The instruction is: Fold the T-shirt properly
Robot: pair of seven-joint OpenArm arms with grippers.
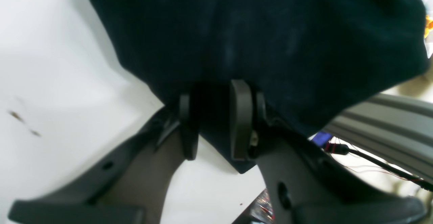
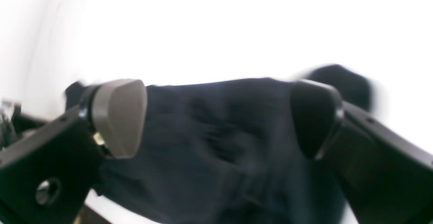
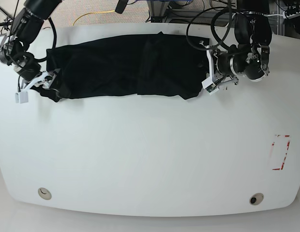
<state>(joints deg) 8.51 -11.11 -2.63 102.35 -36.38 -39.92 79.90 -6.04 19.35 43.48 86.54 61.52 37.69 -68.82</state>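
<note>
- The right gripper (image 3: 43,82) is sitting at the 9 o'clock side of the white table (image 3: 150,154) in the base view, at the left end of the T-shirt (image 3: 126,65).
- In the right wrist view the right gripper (image 2: 216,115) is standing with its jaws spread wide and released; one grey pad (image 2: 118,115) is showing to one side and a dark pad (image 2: 314,115) to the other, with black cloth (image 2: 216,156) lying between and beyond them. Neither pad is pressing the fabric.
- The T-shirt is lying as a long black band across the far half of the table, running from about 10 o'clock to about 1 o'clock. A fold edge is crossing it near its middle, and the surface is looking wrinkled.
- The left gripper (image 3: 208,79) is resting at the right end of the T-shirt, toward 2 o'clock in the base view.
- In the left wrist view the left gripper (image 1: 216,122) is showing its jaws drawn close together and grasping a corner of the dark cloth (image 1: 257,48); fabric is filling the narrow gap between the fingers (image 1: 241,115) and a point of it is hanging out below them.
- A red-and-white marking (image 3: 280,152) is lying near the table's 3 o'clock edge, well apart from the garment.
- A yellow cable (image 3: 94,15) is lying on the floor beyond the far edge, toward 11 o'clock.
</note>
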